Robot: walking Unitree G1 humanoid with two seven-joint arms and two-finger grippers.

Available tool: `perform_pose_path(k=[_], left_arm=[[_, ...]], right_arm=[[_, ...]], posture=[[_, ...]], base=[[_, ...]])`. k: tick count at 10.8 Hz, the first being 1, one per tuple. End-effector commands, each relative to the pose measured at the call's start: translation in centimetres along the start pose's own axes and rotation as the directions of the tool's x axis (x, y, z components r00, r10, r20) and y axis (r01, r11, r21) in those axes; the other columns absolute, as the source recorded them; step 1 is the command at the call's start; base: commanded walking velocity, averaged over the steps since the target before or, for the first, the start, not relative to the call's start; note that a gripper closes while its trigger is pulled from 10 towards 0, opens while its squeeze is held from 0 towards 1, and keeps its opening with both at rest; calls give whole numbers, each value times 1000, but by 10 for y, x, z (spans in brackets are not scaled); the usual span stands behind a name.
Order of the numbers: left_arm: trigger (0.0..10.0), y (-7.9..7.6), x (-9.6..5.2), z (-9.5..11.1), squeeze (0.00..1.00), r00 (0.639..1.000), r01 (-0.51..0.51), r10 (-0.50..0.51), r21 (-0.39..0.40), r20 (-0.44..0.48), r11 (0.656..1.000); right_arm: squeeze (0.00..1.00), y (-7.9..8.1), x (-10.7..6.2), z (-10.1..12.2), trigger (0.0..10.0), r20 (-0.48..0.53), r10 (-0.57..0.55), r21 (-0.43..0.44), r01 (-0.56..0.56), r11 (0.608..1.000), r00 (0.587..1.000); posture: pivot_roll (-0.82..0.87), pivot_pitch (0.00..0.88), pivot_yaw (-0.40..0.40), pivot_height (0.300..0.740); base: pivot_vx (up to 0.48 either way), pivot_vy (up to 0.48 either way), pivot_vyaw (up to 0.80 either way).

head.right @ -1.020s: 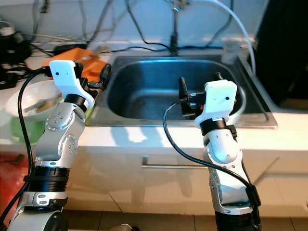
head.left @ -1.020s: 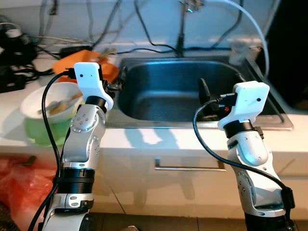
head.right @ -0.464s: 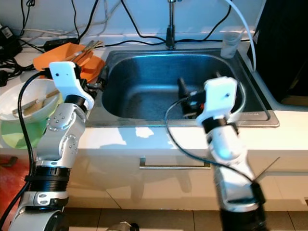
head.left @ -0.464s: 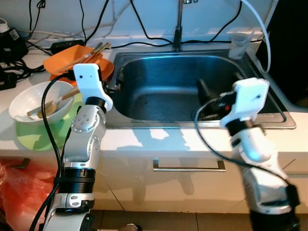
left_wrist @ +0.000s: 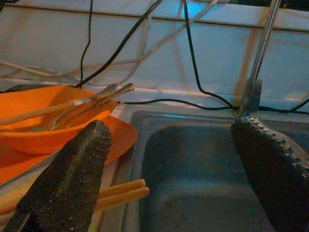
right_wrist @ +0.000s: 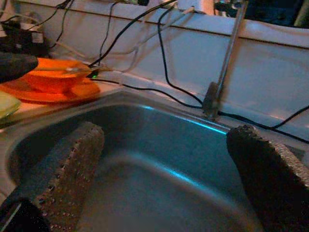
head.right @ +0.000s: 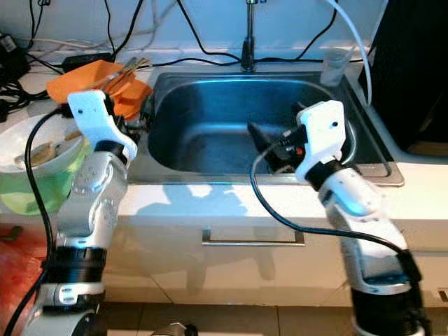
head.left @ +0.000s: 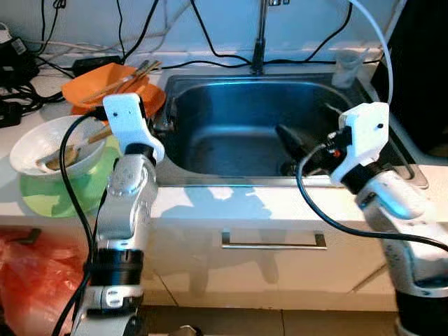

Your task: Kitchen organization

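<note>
Over sink (head.left: 238,129): two grippers, left (left_wrist: 169,174), right (right_wrist: 159,179), fingers spread, empty.

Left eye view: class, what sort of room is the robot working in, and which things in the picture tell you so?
Most likely a home kitchen. A steel sink with a tap is set into a white counter, and an orange bowl and a white bowl holding utensils sit beside it.
</note>
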State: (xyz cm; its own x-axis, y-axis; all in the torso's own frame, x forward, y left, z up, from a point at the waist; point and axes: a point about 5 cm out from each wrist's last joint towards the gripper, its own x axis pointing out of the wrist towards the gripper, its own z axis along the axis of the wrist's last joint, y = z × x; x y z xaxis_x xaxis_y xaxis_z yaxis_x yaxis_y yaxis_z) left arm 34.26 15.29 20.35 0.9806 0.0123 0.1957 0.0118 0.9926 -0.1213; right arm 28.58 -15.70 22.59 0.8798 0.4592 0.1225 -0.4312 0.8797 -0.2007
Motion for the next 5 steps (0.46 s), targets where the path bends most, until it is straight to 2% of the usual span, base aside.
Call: perform_pose_path(k=[1,2,5], left_arm=[[10000,-1,-1,4,0,1000,-9,8,12,18,1000],[10000,-3,0,7,0,1000,4,-5,21,29,1000],[10000,-3,3,10,0,999,20,-21,28,33,999]], right_arm=[[0,0,-1,5,10000,16,14,6,-14,1000,1000],[0,0,0,5,10000,25,24,-4,-24,1000,999],[0,5,0,2,10000,32,26,11,-26,1000,999]], posture=[[21,46,44,740],[28,40,47,740],[29,34,58,740]], base=[[0,0,0],[0,0,0],[0,0,800]])
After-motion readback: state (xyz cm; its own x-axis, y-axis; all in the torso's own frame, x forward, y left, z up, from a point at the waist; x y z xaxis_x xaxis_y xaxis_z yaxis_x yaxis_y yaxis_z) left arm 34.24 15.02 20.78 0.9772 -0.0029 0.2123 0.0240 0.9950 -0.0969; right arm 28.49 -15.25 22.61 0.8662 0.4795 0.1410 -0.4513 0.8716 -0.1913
